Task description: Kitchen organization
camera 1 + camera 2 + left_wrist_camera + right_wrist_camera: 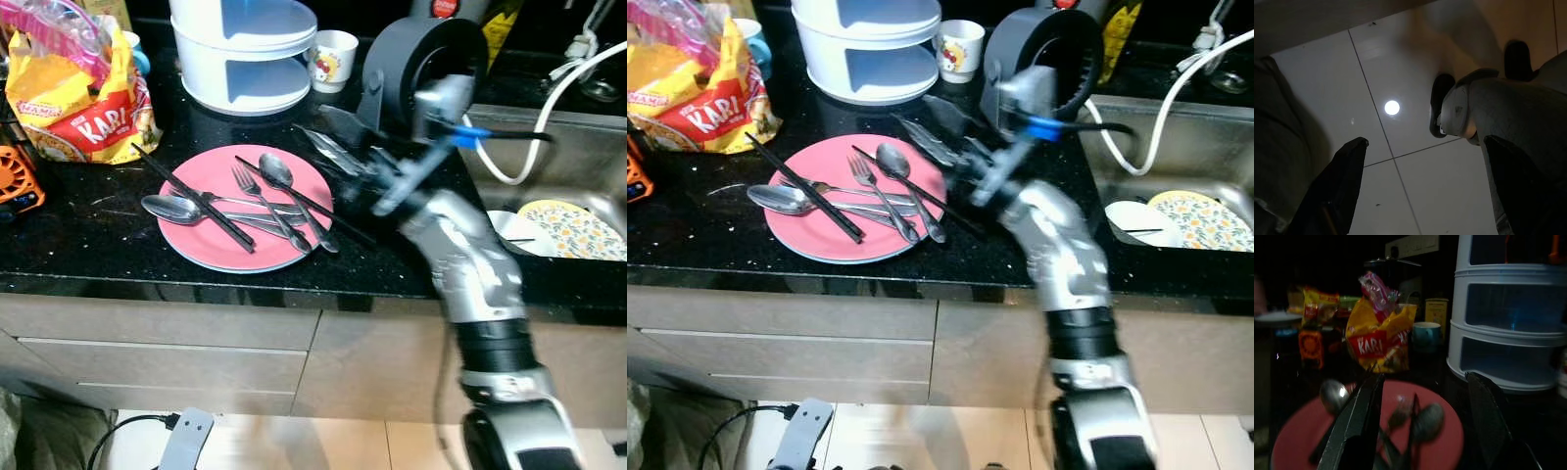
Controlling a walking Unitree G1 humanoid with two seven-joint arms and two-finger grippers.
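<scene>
I have the right gripper (pixel 328 147) out over the black worktop (pixel 78 225), at the 3 o'clock edge of the pink plate (pixel 201 245), with its two black fingers spread and nothing held between them. From the right wrist camera the fingers (pixel 1359 416) frame the plate with a clear gap. On the plate lie two spoons, one (pixel 168 207) at 9 o'clock with its bowl hanging over the rim and one (pixel 277 171) near 1 o'clock, plus a fork (pixel 247 182) in the middle and black chopsticks (pixel 191 196) crossing from 10 o'clock toward 6. Another black stick (pixel 304 201) runs diagonally from the plate's top toward 4 o'clock and past the rim.

At 10 o'clock from the plate sits a yellow snack bag (pixel 83 103); at 12 o'clock a white tiered rack (pixel 245 49), with a small white cup (pixel 331 59) just beside it. A flowered dish (pixel 573 227) rests in the sink (pixel 549 147) at 3 o'clock.

The left gripper (pixel 1420 191) hangs low over the tiled floor (pixel 1415 186), released, fingers apart.
</scene>
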